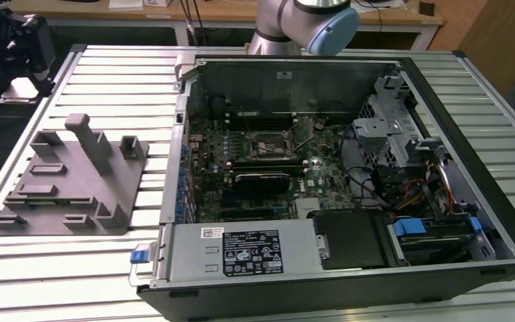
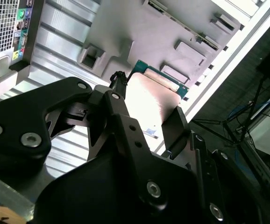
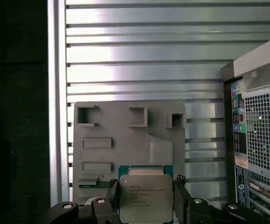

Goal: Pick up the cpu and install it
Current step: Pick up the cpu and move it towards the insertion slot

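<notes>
The cpu (image 3: 145, 196) is a flat square chip with a silvery top plate and a green rim. In both wrist views it sits between my black fingers, lifted well above the table. My gripper (image 3: 145, 186) is shut on its two opposite edges. The second wrist view looks past the gripper body to the cpu (image 2: 151, 91), with one finger (image 2: 174, 126) pressed to its side and the gripper (image 2: 148, 100) around it. Below the chip lies the grey fixture plate (image 3: 125, 144). In the exterior view the black socket frame (image 1: 269, 146) sits on the motherboard inside the open computer case (image 1: 472, 201).
The grey fixture (image 1: 70, 181) with upright blocks lies at the exterior view's left on the ribbed metal table (image 1: 105, 74). The arm's base (image 1: 302, 23) stands behind the case. The case's rear panel (image 3: 261, 140) rises beside the fixture. Cables and drive cages (image 1: 401, 147) crowd the case's right side.
</notes>
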Controlling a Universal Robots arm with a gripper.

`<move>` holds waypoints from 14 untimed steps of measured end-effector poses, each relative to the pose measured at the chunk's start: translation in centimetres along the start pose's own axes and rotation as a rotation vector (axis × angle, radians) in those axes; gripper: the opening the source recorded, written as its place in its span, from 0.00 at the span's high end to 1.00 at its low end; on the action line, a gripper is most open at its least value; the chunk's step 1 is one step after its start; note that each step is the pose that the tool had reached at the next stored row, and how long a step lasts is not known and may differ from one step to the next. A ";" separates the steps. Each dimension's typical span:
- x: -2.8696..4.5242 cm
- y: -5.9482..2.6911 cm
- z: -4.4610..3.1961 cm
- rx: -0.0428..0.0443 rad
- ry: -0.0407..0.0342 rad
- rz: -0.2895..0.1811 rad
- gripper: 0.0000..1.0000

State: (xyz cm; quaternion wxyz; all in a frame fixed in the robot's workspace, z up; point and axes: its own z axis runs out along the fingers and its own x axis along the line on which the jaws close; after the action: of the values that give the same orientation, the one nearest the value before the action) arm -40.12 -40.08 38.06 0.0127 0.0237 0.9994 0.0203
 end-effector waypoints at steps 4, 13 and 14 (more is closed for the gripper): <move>-0.50 0.02 0.01 0.0000 0.0001 0.000 0.45; -1.61 0.09 0.04 0.0000 0.0000 0.000 0.45; -1.74 0.10 0.04 0.0000 0.0001 0.000 0.45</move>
State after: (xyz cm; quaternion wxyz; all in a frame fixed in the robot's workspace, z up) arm -38.38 -40.06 38.07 0.0127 0.0237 0.9994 0.0202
